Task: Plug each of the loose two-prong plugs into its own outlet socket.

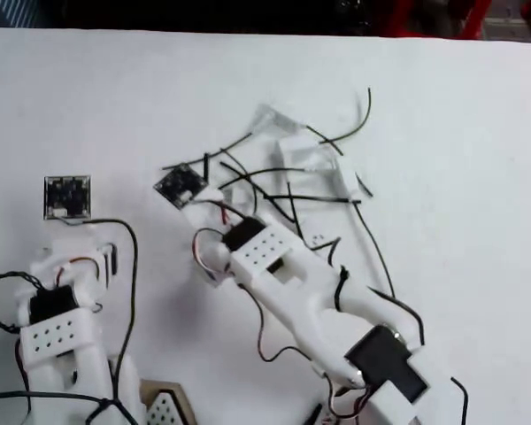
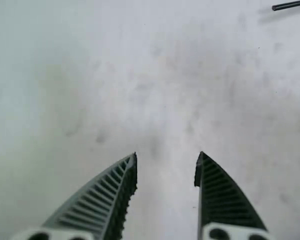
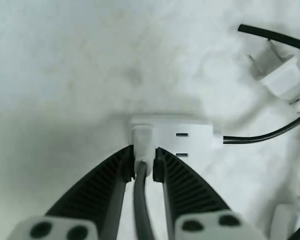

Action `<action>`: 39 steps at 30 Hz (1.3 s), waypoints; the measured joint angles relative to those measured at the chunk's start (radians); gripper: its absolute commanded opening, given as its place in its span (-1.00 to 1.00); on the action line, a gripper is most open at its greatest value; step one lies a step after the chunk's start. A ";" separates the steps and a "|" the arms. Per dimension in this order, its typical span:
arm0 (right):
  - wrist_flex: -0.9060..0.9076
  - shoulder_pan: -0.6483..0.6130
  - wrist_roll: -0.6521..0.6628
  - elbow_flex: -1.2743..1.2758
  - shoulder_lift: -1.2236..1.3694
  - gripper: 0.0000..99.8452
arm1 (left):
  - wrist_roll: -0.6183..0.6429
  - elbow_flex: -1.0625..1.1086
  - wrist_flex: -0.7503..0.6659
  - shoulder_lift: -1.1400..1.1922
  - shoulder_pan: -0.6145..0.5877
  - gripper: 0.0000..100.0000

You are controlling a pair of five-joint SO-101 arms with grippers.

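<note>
My right gripper [image 3: 144,156] is shut on a white two-prong plug [image 3: 142,140] with a black cord, pressed against the end of a white outlet block [image 3: 187,136]. Two slots on the block's face beside it stand bare. A second white plug [image 3: 284,76] lies loose beyond, prongs showing. In the high view the right arm [image 1: 274,261] lies across the table's middle among tangled black cords [image 1: 274,190] and white plugs and outlets [image 1: 314,159]. My left gripper [image 2: 167,157] hangs open over bare table, at the lower left in the high view [image 1: 75,257].
The two dark squares in the high view are the wrist cameras' circuit boards: one on the end of the left arm, another [image 1: 180,184] on the end of the right. A black cord end [image 2: 290,5] lies far off from the left gripper. The table's back and right side are open.
</note>
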 measured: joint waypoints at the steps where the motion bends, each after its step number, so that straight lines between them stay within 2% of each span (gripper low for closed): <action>1: 0.000 0.002 0.000 -0.003 0.005 -0.97 | 0.000 0.000 0.000 0.000 0.000 -0.61; 8: 0.006 0.002 0.002 -0.025 0.034 -0.97 | 0.000 0.000 0.000 0.000 0.000 -0.61; 16: 0.161 0.037 0.017 -0.077 -0.247 -0.97 | 0.000 0.000 0.000 0.000 0.000 -0.61; 21: 0.184 0.166 0.084 -0.135 -0.381 -0.97 | 0.000 0.000 0.000 0.000 0.000 -0.61; 25: 0.178 0.327 0.120 -0.183 -0.393 -0.96 | 0.000 0.000 0.000 0.000 0.000 -0.61; 30: 0.058 0.546 0.129 -0.201 -0.341 -0.96 | 0.000 0.000 0.000 0.000 0.000 -0.61; 34: -0.046 0.674 0.129 -0.201 -0.235 -0.96 | 0.000 0.000 0.000 0.000 0.000 -0.61; 39: -0.144 0.741 0.129 -0.201 -0.087 -0.69 | 0.000 0.000 0.000 0.000 0.000 -0.61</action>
